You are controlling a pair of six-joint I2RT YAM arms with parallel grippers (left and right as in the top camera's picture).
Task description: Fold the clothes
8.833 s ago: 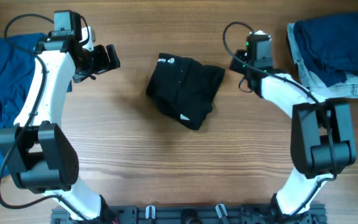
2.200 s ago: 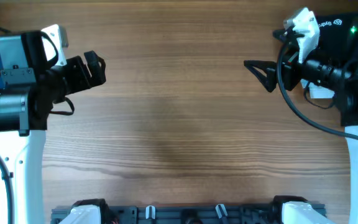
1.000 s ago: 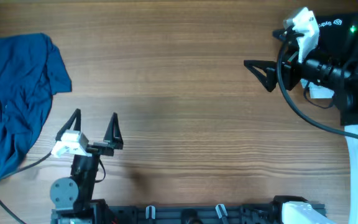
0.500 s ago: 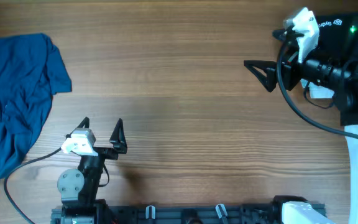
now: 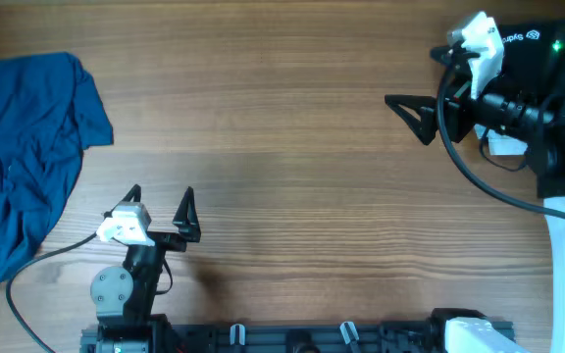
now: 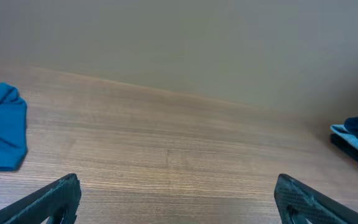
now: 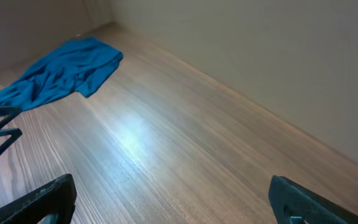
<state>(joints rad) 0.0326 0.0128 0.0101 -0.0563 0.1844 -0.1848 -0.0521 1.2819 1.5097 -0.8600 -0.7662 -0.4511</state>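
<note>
Garment in bright blue (image 5: 27, 147) lies crumpled left of the left gripper (image 5: 160, 191), apart from its spread, empty jaws

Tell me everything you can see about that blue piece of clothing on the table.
The blue garment is soft, plain bright-blue cloth, crumpled and unfolded, with wrinkles all over. It lies spread on the wooden table at the far left, wider at the far end and narrowing toward the robot's side, its left edge meeting the overhead frame's border. Only the table touches it.
</note>
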